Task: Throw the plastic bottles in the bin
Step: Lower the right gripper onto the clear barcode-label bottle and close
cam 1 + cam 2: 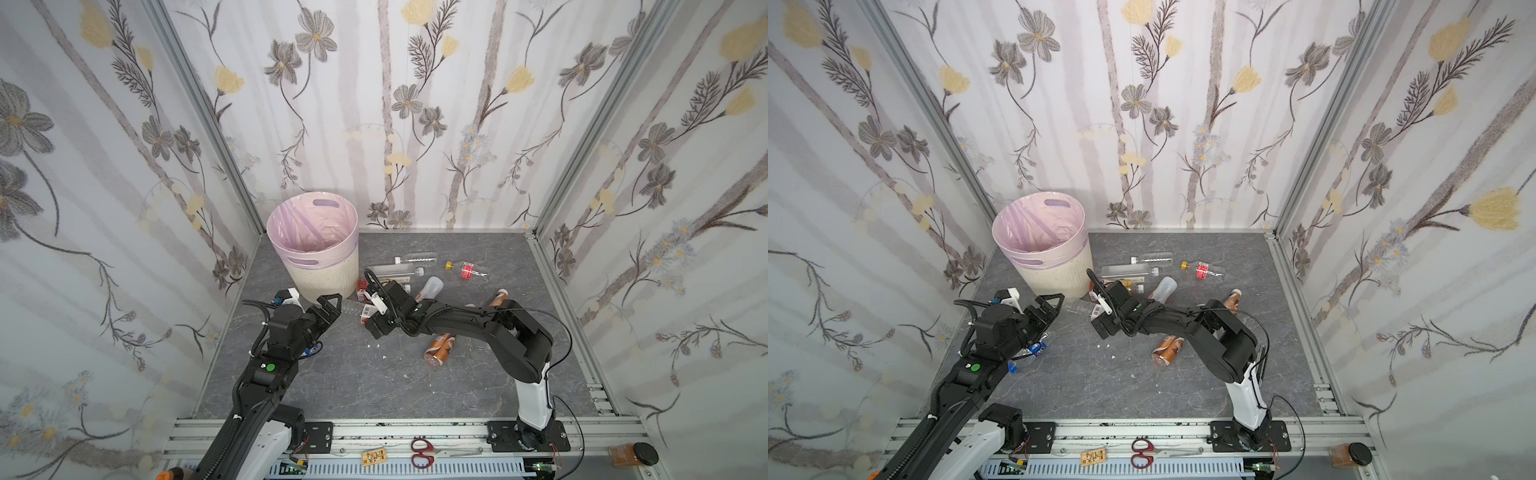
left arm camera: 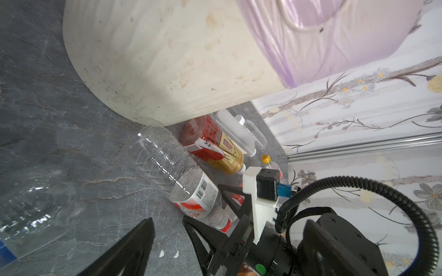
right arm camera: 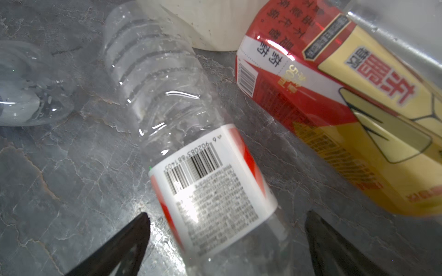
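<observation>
The cream bin (image 1: 320, 274) with its pink liner stands at the back left; it also shows in another top view (image 1: 1054, 278) and close up in the left wrist view (image 2: 167, 59). A clear bottle with a red-and-white label (image 3: 167, 95) lies on its side at the bin's foot (image 1: 353, 308). My right gripper (image 3: 227, 213) is open, one finger on each side of the labelled end (image 1: 370, 311). Next to it lies a red-and-yellow labelled bottle (image 3: 334, 95). My left gripper (image 1: 330, 302) is open and empty, just left of the clear bottle.
More bottles lie behind and right: a frosted one (image 1: 395, 272), a clear one (image 1: 415, 258), a yellow-capped one (image 1: 467, 270), brown ones (image 1: 440, 349). Another clear bottle (image 2: 31, 203) lies by the left arm. Scissors (image 1: 422, 453) rest on the front rail. Walls close three sides.
</observation>
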